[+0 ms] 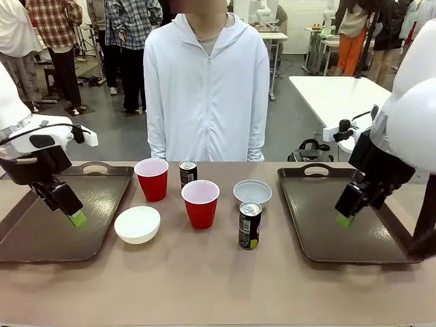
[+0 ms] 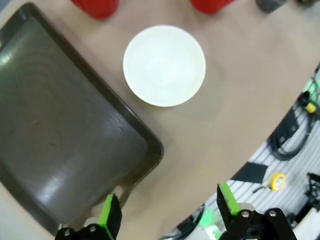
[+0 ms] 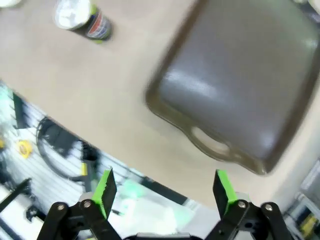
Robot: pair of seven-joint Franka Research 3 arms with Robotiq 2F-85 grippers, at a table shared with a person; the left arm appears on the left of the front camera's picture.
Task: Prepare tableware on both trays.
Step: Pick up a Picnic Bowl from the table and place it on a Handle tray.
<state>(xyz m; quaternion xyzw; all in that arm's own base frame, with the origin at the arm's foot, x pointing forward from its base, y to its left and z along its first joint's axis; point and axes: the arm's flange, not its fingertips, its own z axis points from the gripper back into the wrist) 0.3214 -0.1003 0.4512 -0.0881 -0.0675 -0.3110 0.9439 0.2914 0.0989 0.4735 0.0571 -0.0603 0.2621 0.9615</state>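
- The left gripper (image 1: 75,216) hangs over the left tray (image 1: 34,235). Its fingers (image 2: 108,216) are spread wide with nothing between them (the left wrist view makes the gap plain).
- The right gripper (image 1: 345,219) hangs over the right tray (image 1: 340,238). Its fingers (image 3: 223,186) are likewise parted and hold nothing.
- All the tableware stands on the surface (image 1: 204,286) between the two trays. Neither tray carries anything yet, so the task looks to be at its very start.
- The white bowl (image 1: 137,224) sits mouth up, just beside the left tray's inner rim. It lies toward the middle of the surface from the left fingers, so it is the piece that arm can reach most readily.
- Farther across stand the far red cup (image 1: 151,178) and the far can (image 1: 188,173). The near red cup (image 1: 200,203) is about midway between the trays.
- The grey-blue bowl (image 1: 252,192) and the near can (image 1: 249,225) lie on the right half, near the right tray's inner rim, so the right arm is the closer one.
- The near can stands upright, its long axis vertical. A grip across its sides would probably suit it better than one from the top.
- A person (image 1: 208,88) stands at the far side, behind the cups.
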